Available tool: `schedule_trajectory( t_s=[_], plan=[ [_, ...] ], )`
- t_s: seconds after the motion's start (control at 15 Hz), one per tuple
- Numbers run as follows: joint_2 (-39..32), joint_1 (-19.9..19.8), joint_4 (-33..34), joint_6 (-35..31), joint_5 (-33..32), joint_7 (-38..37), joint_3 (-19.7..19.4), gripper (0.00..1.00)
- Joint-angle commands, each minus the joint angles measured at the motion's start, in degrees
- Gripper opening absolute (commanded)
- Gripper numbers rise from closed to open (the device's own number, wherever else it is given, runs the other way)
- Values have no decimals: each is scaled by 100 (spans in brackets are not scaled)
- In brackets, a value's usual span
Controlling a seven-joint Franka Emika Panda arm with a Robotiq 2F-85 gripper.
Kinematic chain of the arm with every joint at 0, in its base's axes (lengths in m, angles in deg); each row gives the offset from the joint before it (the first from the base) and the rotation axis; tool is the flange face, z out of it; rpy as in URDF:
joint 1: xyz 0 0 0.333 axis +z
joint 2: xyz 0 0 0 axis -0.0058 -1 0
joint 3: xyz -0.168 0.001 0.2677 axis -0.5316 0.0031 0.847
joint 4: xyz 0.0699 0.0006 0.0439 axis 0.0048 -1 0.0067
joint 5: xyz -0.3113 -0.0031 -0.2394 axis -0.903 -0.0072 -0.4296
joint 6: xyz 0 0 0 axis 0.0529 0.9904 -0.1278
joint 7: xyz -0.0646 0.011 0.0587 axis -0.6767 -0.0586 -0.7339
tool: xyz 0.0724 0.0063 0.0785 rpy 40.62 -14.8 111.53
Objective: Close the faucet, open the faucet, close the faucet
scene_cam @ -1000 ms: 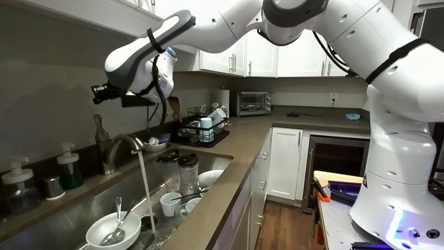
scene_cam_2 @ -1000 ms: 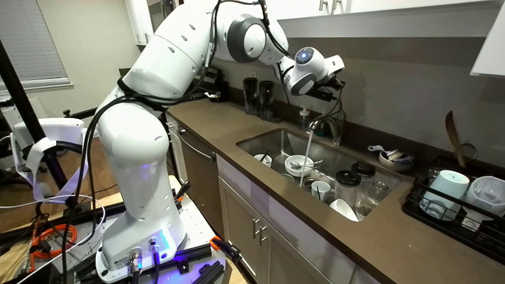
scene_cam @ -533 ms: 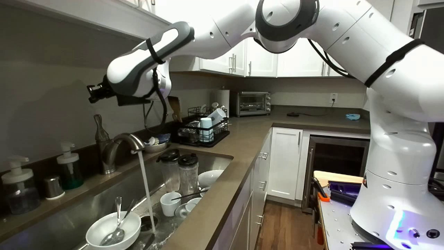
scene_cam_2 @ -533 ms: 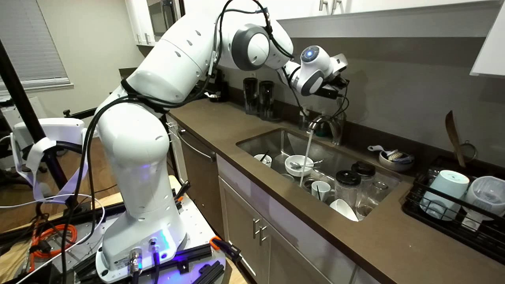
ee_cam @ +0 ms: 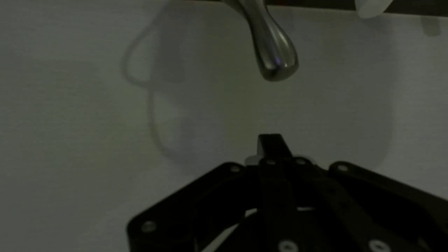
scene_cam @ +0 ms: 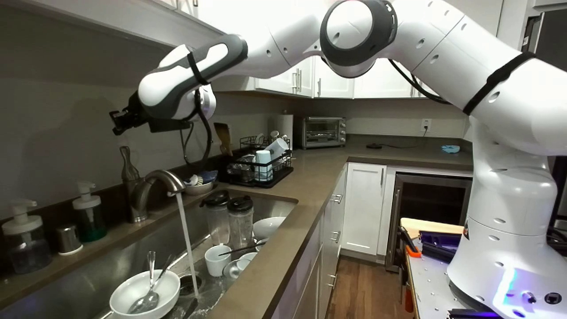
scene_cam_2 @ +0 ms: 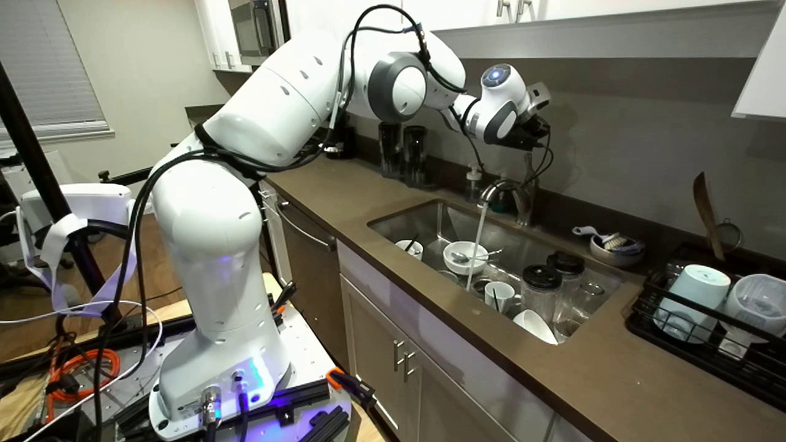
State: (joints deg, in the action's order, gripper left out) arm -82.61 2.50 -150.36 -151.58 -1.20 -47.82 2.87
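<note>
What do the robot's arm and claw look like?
The arm is white and rounded, with grey trim, black straps, black cables and a blue light. The claw is black and angular, dotted with pale round screws.

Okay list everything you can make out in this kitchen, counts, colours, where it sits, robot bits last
Counter: one, brown, around the sink
Sink: one, silver, in the counter
Faucet: one, silver, behind the sink
Lever: one, silver, on the faucet
Water: one stream, whitish, from the faucet
Bowls: at least two, white, in sink
Cutlery: two, silver, in a bowl
Mugs: at least two, white, in sink
Lidded bottles: two, clear and black, in sink
Soap dispensers: two, white-topped, beside the faucet
Tall containers: two, dark, on counter
Dish rack: one, black, on counter
Toaster oven: one, silver, on counter
Cabinets: several, white, above and below counter
Arm: one, white, extending over sink
Pincer: one, black, shut, above the lever, not touching
</note>
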Motion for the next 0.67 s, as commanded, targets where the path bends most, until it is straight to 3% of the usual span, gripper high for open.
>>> schedule_trajectory(
  t_s=[0.0,0.6],
  plan=[
    [-208,-143,462,466,-201,-126,163,0],
    [-509,-118,796,798,-194,-119,190,0]
  ],
)
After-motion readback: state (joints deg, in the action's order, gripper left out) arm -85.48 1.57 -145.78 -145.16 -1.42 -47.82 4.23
